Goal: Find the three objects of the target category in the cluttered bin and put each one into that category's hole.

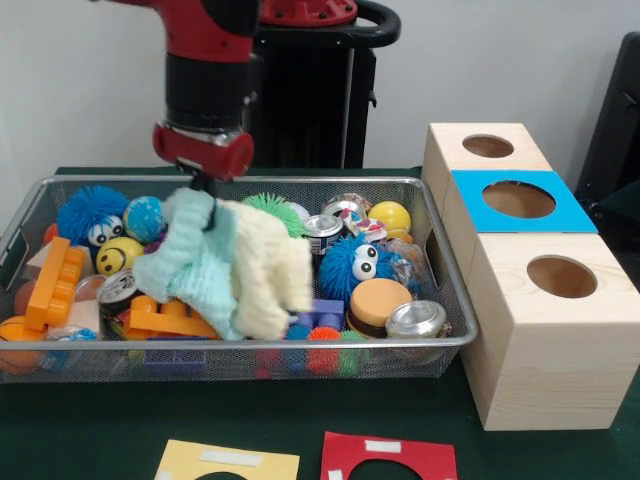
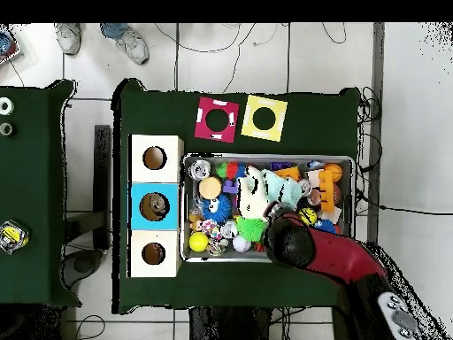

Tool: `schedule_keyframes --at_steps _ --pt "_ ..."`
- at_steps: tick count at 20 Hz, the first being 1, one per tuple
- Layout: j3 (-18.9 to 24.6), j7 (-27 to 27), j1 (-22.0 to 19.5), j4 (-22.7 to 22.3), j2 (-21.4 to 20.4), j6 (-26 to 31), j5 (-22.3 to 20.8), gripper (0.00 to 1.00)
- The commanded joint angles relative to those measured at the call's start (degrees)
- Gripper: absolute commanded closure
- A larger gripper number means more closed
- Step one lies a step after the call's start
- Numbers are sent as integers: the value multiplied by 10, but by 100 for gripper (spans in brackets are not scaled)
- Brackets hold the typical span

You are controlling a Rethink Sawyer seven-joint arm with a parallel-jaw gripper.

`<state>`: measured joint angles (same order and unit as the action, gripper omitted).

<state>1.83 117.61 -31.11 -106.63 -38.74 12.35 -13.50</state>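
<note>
Hanging over the bin, the gripper has its fingers pinched on a mint cloth, which droops beside a cream cloth above the clutter at the bin's middle.

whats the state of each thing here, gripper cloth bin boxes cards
gripper: down over the bin, fingers shut on the mint cloth
cloth: mint and cream, bunched, hanging from the gripper above the clutter
wire bin: full of toys and cans
three wooden boxes: in a row, each with a round hole on top, middle one under a blue card
red card and yellow card: flat on the table
</note>
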Motion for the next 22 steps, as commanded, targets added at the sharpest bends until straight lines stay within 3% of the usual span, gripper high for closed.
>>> schedule_keyframes --at_steps 1,5,14,22 --pt "84 -104 -50 -28 -140 177 5 100" --pt "100 -118 -72 -16 -144 198 -10 100" --pt "131 -95 -114 -22 -75 87 -73 100" --pt "208 -148 -182 26 -28 98 -130 100"
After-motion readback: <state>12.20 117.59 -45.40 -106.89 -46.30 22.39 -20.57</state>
